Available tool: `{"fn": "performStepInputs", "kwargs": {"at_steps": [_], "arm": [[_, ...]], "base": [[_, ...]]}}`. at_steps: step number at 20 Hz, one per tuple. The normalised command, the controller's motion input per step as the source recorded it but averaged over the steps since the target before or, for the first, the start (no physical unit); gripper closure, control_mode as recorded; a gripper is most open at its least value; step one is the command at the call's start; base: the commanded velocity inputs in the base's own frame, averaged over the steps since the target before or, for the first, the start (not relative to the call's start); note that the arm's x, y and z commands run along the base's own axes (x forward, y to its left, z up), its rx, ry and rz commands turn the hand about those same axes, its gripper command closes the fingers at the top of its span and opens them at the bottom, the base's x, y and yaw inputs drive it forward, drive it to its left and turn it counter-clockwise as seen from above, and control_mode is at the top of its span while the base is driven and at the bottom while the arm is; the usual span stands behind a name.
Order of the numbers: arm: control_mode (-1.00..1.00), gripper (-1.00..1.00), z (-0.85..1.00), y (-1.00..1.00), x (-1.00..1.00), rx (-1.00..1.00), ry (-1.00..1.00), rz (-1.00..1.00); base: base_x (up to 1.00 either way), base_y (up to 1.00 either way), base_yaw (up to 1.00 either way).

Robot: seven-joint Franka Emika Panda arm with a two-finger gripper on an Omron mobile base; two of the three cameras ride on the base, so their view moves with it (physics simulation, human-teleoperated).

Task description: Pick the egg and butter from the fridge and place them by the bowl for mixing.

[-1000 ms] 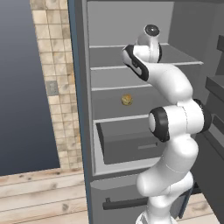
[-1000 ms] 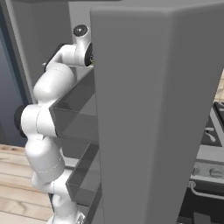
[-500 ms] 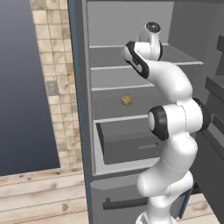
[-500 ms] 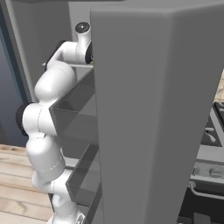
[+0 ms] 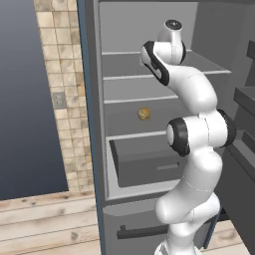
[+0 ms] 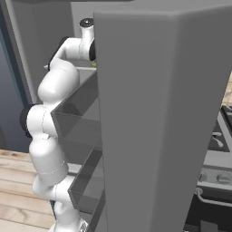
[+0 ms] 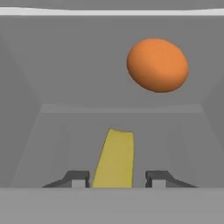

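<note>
We see the fridge (image 5: 149, 99) open, with a tan speckled lump (image 5: 144, 114) on a middle shelf above the grey drawer (image 5: 149, 162); from the right, its door (image 6: 154, 118) hides the arm's hand. Inside, the egg (image 7: 158, 64) lies beyond the butter (image 7: 114, 159). Our pincer (image 7: 117, 178) is open, its fingertips (image 7: 78, 178) either side of the butter's near end, contact unclear
</note>
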Motion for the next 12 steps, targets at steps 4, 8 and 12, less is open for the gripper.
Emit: {"fn": "performStepInputs", "kwargs": {"at_steps": [4,8,12], "arm": [[-1.0,1.0,-0.81,0.13,-0.41,0.0,0.0,0.0],[-1.0,1.0,-0.75,0.21,-0.51,0.0,0.0,0.0],[-1.0,1.0,-0.71,0.26,-0.61,0.0,-0.04,0.0]], "base": [[0.0,0.0,0.0],[0.0,0.0,0.0],[0.0,0.0,0.0]]}}
